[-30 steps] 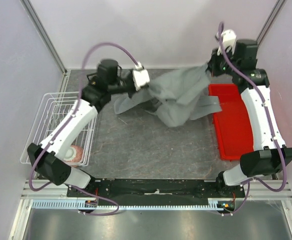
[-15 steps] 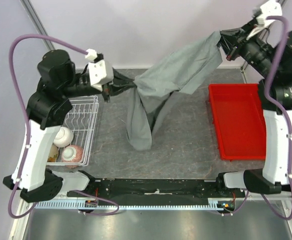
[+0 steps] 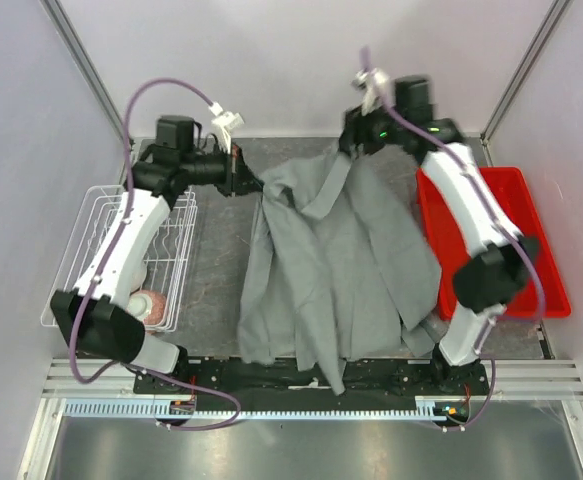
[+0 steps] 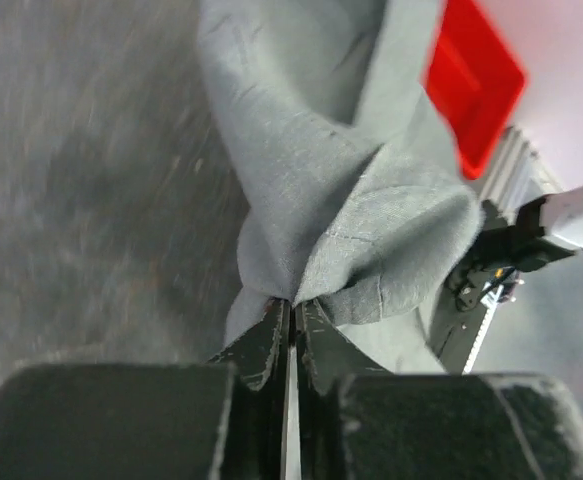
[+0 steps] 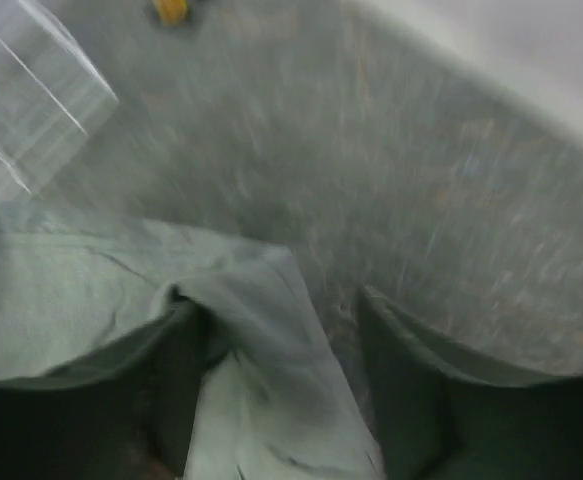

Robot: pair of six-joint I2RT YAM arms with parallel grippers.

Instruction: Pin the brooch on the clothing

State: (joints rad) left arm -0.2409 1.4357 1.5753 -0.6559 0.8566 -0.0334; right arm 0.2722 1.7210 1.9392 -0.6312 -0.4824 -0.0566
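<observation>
Grey shirt: spread loosely over the middle of the table, creased and folded, reaching from the far side to the near edge, where its hem hangs over the front rail
Left gripper: clenched on a bunched fold at the shirt's far left corner; in the left wrist view the two fingers meet with the cloth pinched between them
Right gripper: at the shirt's far right corner; in the right wrist view its fingers stand apart, released, with a loose ridge of cloth lying in the gap
Brooch: a small orange-yellow spot at the top edge of the right wrist view, on bare table, apart from the shirt and near a corner of the basket; too blurred to tell its shape
Wire basket: white, on the left side of the table beside the left arm, with a tan round bowl-like thing in its near corner
Red tray: on the right side of the table, partly behind the right arm, the shirt's right edge just beside its inner rim
</observation>
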